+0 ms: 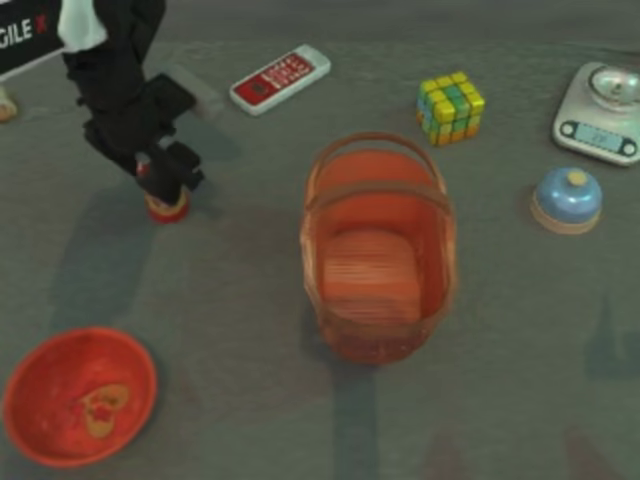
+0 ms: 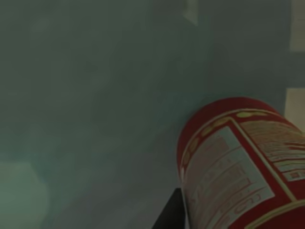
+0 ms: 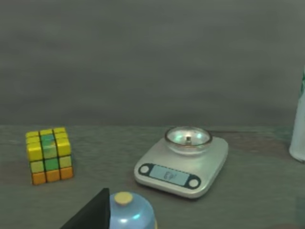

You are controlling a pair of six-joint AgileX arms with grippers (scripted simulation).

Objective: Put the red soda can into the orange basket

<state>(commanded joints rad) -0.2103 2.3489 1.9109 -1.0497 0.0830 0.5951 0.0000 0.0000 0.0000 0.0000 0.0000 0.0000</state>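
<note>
Red soda can [image 1: 166,206] stood upright on the table's [image 1: 240,300] left half, well apart from the orange basket [image 1: 377,250], partly hidden under the left arm in the top view. Filled the lower right of the left wrist view as a red cylinder [image 2: 243,167] with cream-yellow printing, very close to the camera.

Largest first: grey table, spread under everything. Orange basket, near the table's middle, hoop handle arched across its far end, slatted bottom bare. Round red bowl [image 1: 78,396] at the near left corner, a pale mark inside. Silver kitchen scale [image 1: 598,113] at the far right edge, also seen from the right wrist [image 3: 181,164]. Flat red-and-white box [image 1: 280,79] at the far side, between left arm and cube. Blue desk bell [image 1: 567,199] just near of the scale. Coloured puzzle cube [image 1: 451,107] beyond the basket, to the scale's left.

Left hand [image 1: 160,185] sat down over the can's top; cannot tell whether clamped on it or apart. Right hand out of the top view; cannot tell open or closed from its own wrist view, where only a dark tip [image 3: 90,212] showed beside the bell.
</note>
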